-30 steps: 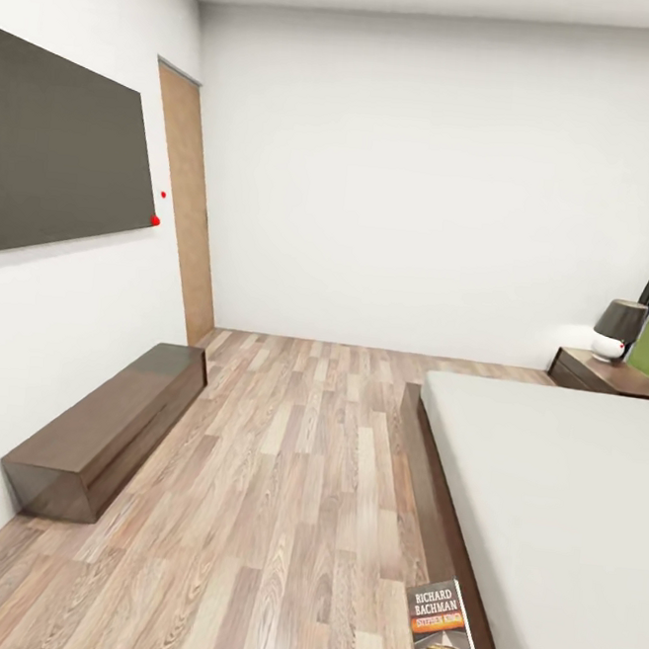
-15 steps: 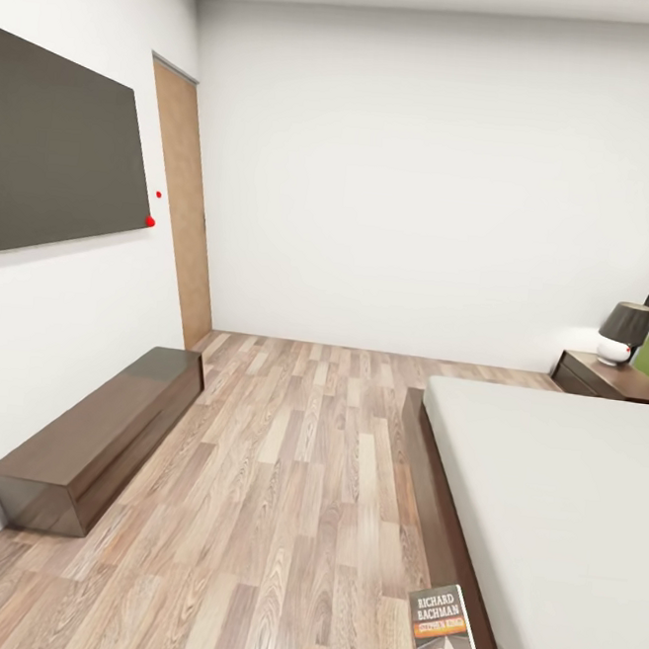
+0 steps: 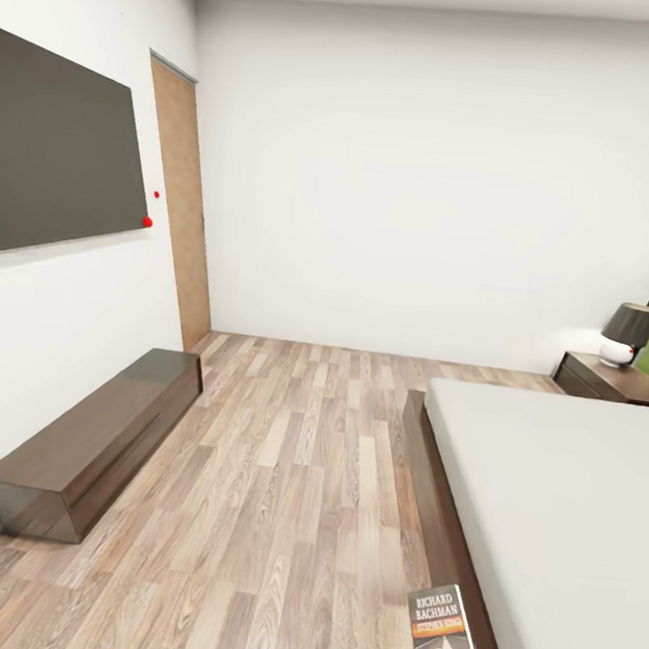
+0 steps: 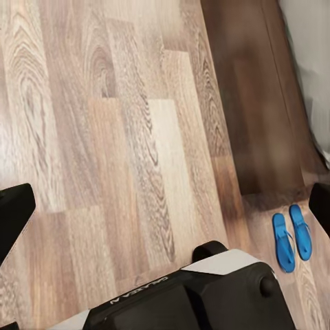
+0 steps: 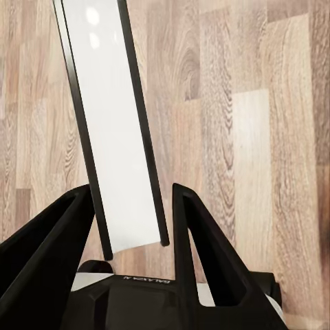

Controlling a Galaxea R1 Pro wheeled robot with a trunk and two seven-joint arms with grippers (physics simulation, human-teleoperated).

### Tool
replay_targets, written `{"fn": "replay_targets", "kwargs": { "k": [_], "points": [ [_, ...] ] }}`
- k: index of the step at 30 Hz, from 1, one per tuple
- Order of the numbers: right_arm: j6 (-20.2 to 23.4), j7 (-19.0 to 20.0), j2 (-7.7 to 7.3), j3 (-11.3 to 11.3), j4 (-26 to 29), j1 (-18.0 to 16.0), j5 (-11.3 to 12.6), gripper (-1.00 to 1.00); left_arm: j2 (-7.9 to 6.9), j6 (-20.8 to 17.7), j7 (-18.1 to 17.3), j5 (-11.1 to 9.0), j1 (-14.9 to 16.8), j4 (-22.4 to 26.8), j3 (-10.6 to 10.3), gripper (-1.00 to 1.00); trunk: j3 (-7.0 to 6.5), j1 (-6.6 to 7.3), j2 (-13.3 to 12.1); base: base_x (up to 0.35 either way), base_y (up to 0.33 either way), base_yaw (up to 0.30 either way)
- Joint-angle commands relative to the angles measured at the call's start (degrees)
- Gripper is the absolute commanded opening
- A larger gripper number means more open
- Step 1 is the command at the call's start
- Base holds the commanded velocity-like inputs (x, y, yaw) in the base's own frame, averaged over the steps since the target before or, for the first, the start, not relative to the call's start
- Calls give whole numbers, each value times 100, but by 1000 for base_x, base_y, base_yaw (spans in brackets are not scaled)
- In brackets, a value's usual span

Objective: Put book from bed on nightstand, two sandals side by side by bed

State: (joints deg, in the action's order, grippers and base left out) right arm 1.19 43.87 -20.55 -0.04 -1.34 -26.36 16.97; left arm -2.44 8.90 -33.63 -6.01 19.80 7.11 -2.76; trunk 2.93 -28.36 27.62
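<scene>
Two bright blue flat sandals [image 4: 291,236] lie side by side on the wood-plank floor [image 4: 117,137] beside the dark-brown wooden bed [image 4: 251,96]. The right hand [image 5: 130,206] clamps the thin dark-covered paperback book [image 5: 113,124], seen at 5 o'clock in the head view [image 3: 445,636]. The left hand [image 4: 165,206] is spread wide.

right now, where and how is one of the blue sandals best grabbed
The blue sandals lie flat, side by side on the floor. Probably come straight down from above and pinch one thin sole across its narrow width, starting from its free outer edge. The straps are too small to judge.
</scene>
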Motion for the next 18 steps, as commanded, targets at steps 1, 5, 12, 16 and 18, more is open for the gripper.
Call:
{"fn": "replay_targets", "kwargs": {
  "k": [1,5,12,16,18],
  "points": [
    [13,25,-1,-5,-14,-10,35,-100,-1,9,-21,-58,6,-8,-32,100,12,-6,11,297,0,0],
    [13,22,-1,6,-14,-9,35,-100,-1,7,-21,-58,6,-8,-32,100,12,-6,11,315,0,0],
    [13,18,3,12,-13,-10,35,-100,0,7,-21,-58,6,-8,-32,100,12,-6,11,326,0,0],
    [13,16,28,6,-12,-9,33,-100,1,7,-21,-58,6,-8,-32,100,12,-6,11,330,0,0],
    [13,16,69,1,-11,-8,31,-100,1,7,-21,-58,6,-8,-32,100,12,-6,11,330,0,0]
  ]
}}
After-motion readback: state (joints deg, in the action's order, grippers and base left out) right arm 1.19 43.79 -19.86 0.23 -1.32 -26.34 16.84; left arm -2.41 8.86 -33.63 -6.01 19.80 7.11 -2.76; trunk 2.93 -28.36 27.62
